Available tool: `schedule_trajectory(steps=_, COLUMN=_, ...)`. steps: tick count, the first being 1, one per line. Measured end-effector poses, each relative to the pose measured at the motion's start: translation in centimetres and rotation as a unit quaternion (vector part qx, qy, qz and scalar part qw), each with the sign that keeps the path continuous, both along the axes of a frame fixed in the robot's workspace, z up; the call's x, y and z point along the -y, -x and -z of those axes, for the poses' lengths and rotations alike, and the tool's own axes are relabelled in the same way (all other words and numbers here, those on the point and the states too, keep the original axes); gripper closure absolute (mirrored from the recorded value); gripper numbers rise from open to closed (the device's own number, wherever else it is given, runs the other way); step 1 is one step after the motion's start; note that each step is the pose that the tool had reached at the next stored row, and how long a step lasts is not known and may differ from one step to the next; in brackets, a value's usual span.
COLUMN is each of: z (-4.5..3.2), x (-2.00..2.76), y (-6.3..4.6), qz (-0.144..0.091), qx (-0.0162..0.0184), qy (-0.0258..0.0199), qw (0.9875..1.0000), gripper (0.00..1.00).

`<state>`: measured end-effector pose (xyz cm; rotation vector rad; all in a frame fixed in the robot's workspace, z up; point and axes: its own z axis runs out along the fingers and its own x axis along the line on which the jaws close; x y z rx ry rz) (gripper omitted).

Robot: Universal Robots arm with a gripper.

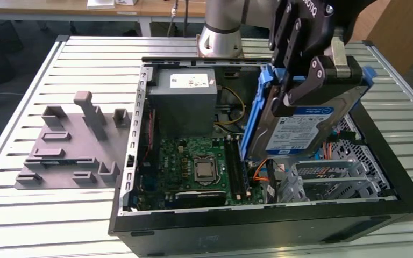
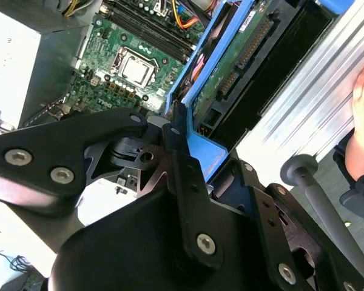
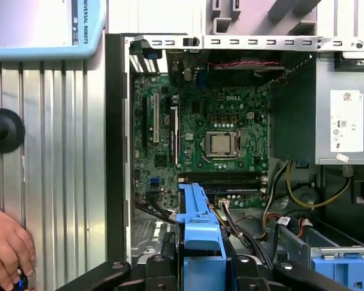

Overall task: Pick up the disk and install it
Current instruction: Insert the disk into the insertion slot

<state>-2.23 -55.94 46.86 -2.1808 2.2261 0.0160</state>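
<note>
In the exterior view my gripper [image 1: 320, 81] is shut on the disk [image 1: 301, 128], a silver drive with a white-and-blue label and blue rails. It hangs on edge, steeply tilted, over the right half of the open computer case [image 1: 264, 217], just above the metal drive cage [image 1: 335, 180]. Its lower corner is close to the orange cables beside the cage. The second wrist view looks along the disk's green circuit-board side [image 2: 230, 66], with the black fingers clamped at its blue rail. In the first wrist view the blue rail [image 3: 199, 224] sticks out between the fingers over the case.
The case holds a green motherboard [image 1: 199, 161] and a grey power supply box [image 1: 185, 102] with loose cables. A grey fixture plate [image 1: 70, 145] lies on the slatted table at the exterior view's left. A person's hand [image 3: 6, 248] rests beside the case near a black knob [image 3: 3, 130].
</note>
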Motion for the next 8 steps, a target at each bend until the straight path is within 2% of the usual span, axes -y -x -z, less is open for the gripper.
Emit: schedule_trajectory(steps=8, z=0.41, x=1.11, y=-0.6, qz=0.000, qx=0.0000, qy=0.0000, qw=1.0000, gripper=0.64)
